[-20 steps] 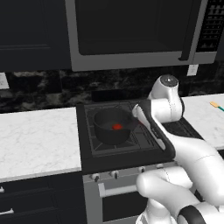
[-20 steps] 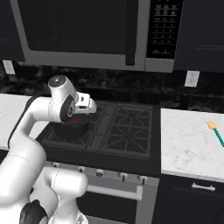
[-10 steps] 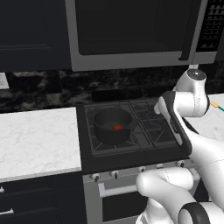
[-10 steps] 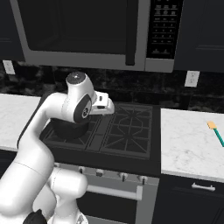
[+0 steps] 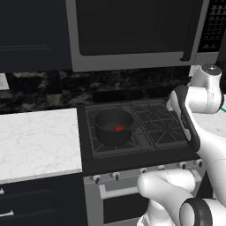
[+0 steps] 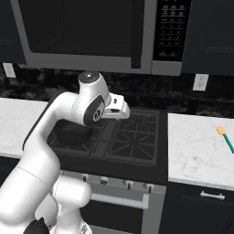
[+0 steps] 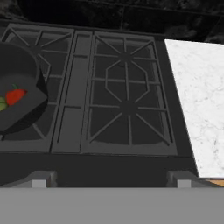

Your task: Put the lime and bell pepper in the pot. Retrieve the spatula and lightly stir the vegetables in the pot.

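The spatula (image 6: 226, 138) lies flat on the right-hand counter (image 6: 196, 146), near its right edge and well apart from the stove, orange-tan blade toward the back wall and thin teal handle running toward the front edge. It looks light and stiff, and the slim handle probably gives little to pinch and may roll or slide on the smooth marble. The best hold is likely around the middle of the handle, with the fingers closing across its width so that the blade hangs free for stirring.

The pot (image 5: 114, 127) sits on the stove's front left burner. In the hand view the bell pepper (image 7: 15, 96) and the lime (image 7: 2, 105) lie side by side on its floor, so the loading step seems done and the spatula is next.

The claw (image 6: 119, 109) hangs above the middle of the stove (image 6: 128, 137), between the pot and the right-hand counter. Whether its fingers are apart or closed I cannot tell; nothing appears to be held.
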You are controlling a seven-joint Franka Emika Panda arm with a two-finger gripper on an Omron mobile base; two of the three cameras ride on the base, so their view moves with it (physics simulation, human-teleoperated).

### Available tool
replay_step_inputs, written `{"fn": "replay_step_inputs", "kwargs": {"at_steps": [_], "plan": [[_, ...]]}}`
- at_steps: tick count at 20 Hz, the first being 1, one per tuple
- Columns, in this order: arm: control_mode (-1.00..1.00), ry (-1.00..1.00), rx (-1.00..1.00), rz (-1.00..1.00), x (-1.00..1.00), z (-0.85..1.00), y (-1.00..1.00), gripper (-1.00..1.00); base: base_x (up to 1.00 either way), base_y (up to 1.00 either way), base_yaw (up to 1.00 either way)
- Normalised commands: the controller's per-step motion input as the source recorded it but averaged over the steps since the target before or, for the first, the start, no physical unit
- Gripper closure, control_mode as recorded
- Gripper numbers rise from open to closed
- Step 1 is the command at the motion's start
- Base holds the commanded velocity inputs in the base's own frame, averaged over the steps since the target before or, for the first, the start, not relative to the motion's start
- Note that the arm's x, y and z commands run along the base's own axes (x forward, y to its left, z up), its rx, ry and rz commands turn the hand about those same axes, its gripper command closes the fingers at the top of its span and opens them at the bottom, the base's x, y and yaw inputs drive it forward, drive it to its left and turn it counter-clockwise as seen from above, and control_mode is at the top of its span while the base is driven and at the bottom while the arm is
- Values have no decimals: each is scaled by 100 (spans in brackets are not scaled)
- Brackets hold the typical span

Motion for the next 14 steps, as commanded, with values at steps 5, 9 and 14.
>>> {"fn": "replay_step_inputs", "kwargs": {"at_steps": [5, 9, 14], "plan": [[-100, 0, 1, -6, -49, 2, -4, -100, 0, 0, 0], [-100, 1, 0, -12, -42, 0, -3, -100, 0, 0, 0], [100, 3, 0, -5, -1, 0, -16, -100, 0, -24, 0]]}}
